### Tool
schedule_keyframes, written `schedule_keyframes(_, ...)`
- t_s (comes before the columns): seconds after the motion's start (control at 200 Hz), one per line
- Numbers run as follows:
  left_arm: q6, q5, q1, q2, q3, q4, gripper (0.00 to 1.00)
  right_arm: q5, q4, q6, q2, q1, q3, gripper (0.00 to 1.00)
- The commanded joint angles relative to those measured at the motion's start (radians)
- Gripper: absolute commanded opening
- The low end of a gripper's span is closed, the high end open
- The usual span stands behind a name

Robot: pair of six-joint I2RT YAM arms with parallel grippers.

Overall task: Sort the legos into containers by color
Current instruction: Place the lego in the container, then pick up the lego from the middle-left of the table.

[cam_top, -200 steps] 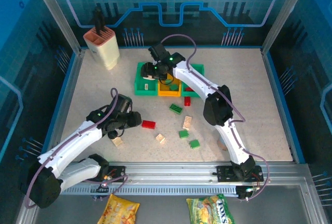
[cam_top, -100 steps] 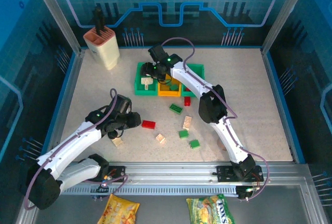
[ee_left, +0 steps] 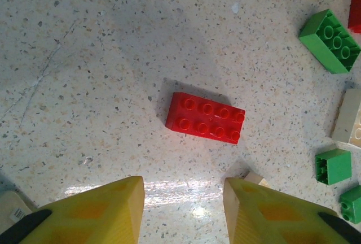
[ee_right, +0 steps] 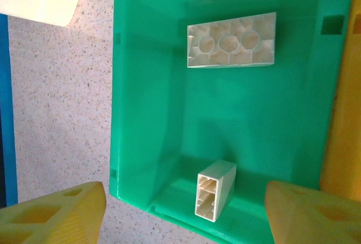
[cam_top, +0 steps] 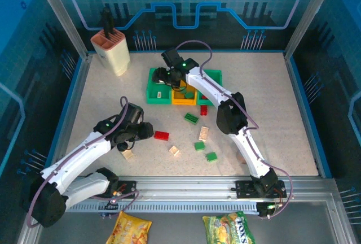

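My right gripper (ee_right: 186, 199) hangs open over the left green container (ee_right: 146, 114), which holds a long cream lego lying upside down (ee_right: 231, 47) and a small cream lego (ee_right: 215, 190) just beneath the jaws. In the top view this gripper (cam_top: 163, 78) is above that bin (cam_top: 151, 92), with the orange-yellow bin (cam_top: 184, 96) and the second green bin (cam_top: 214, 78) to its right. My left gripper (ee_left: 183, 184) is open and empty, low over the table, a short way from a red lego (ee_left: 205, 118). The same red lego (cam_top: 162, 135) lies just right of it from above.
Loose legos lie mid-table: green (cam_top: 191, 118), red (cam_top: 203, 109), cream (cam_top: 203, 133), green (cam_top: 199, 146), green (cam_top: 211, 156), cream (cam_top: 174, 151) and cream (cam_top: 128, 154). A cream-and-pink holder (cam_top: 110, 52) stands at the back left. Snack bags (cam_top: 228, 228) lie in front of the rail.
My right gripper has opened, and the long cream lego it carried now lies in the left green container. The left arm has hardly moved.
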Motion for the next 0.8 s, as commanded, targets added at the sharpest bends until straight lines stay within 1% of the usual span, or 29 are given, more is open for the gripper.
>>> schedule_keyframes(0.0, -0.011, 0.016, 0.006, 0.023, 0.010, -0.021, 0.43, 0.003, -0.014, -0.009, -0.095, -0.002, -0.028, 0.75)
schedule_keyframes(0.165, -0.016, 0.009, 0.002, 0.072, 0.027, -0.040, 0.45, 0.012, -0.023, -0.027, -0.159, 0.003, -0.103, 0.75)
schedule_keyframes(0.22, -0.016, 0.009, 0.001, 0.091, 0.033, -0.044, 0.46, 0.012, -0.017, -0.029, -0.213, 0.004, -0.143, 0.75)
schedule_keyframes(0.315, -0.010, 0.006, -0.017, 0.134, 0.051, -0.049, 0.49, 0.015, 0.000, -0.037, -0.272, 0.007, -0.215, 0.75)
schedule_keyframes(0.39, -0.002, -0.017, -0.045, 0.179, 0.078, -0.065, 0.52, 0.019, 0.016, -0.042, -0.325, 0.007, -0.282, 0.75)
schedule_keyframes(0.535, 0.013, -0.058, -0.110, 0.292, 0.153, -0.101, 0.62, 0.041, 0.049, -0.047, -0.439, -0.003, -0.425, 0.75)
schedule_keyframes(0.66, 0.028, -0.083, -0.172, 0.391, 0.227, -0.125, 0.69, 0.052, 0.086, -0.045, -0.543, -0.029, -0.559, 0.75)
schedule_keyframes(0.72, 0.032, -0.090, -0.191, 0.439, 0.263, -0.140, 0.71, 0.058, 0.098, -0.044, -0.594, -0.045, -0.620, 0.75)
schedule_keyframes(0.74, 0.033, -0.093, -0.198, 0.454, 0.274, -0.145, 0.74, 0.060, 0.102, -0.044, -0.612, -0.050, -0.643, 0.75)
schedule_keyframes(0.79, 0.035, -0.099, -0.208, 0.490, 0.298, -0.155, 0.77, 0.064, 0.109, -0.044, -0.657, -0.065, -0.694, 0.75)
